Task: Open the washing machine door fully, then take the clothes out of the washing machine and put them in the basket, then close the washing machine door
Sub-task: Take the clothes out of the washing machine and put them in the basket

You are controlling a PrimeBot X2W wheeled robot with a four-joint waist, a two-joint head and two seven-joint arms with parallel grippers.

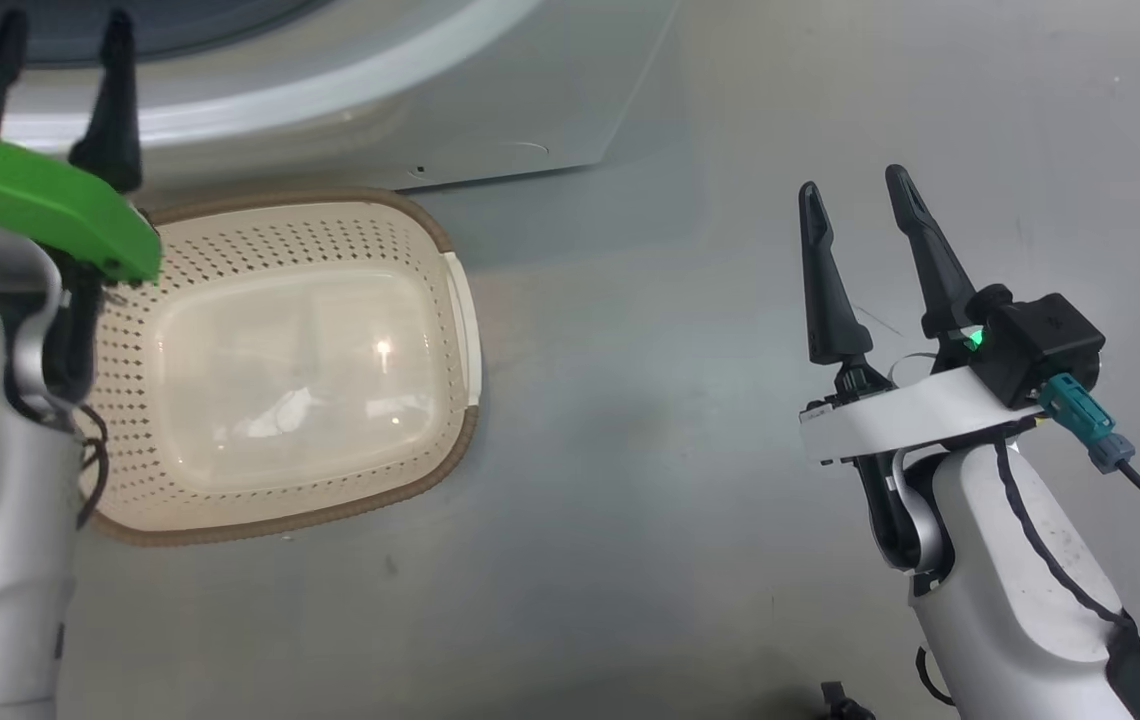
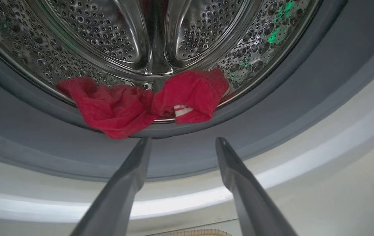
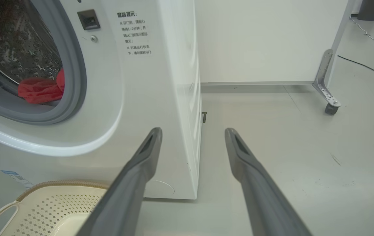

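The white washing machine [image 3: 141, 98] stands with its drum mouth uncovered; the washing machine door is out of view. Red clothes [image 2: 118, 108] with a white stripe lie at the front lip of the steel drum, partly draped over the grey seal, and the clothes [image 3: 41, 90] also show from the right. My left gripper [image 2: 183, 140] is open just below and in front of them, touching nothing; it is also the left gripper [image 1: 65, 25] at the upper left. The cream basket [image 1: 410, 215] sits empty on the floor below the drum. My right gripper [image 1: 854, 182] hangs open over bare floor to the right.
The machine's right corner [image 3: 193, 147] lies just left of my right gripper [image 3: 193, 130]. A white wall panel on a bracket with a caster [image 3: 331, 108] stands behind, and a cable [image 3: 370, 68] runs along the floor at far right. The basket's rim [image 3: 59, 183] touches the machine's base.
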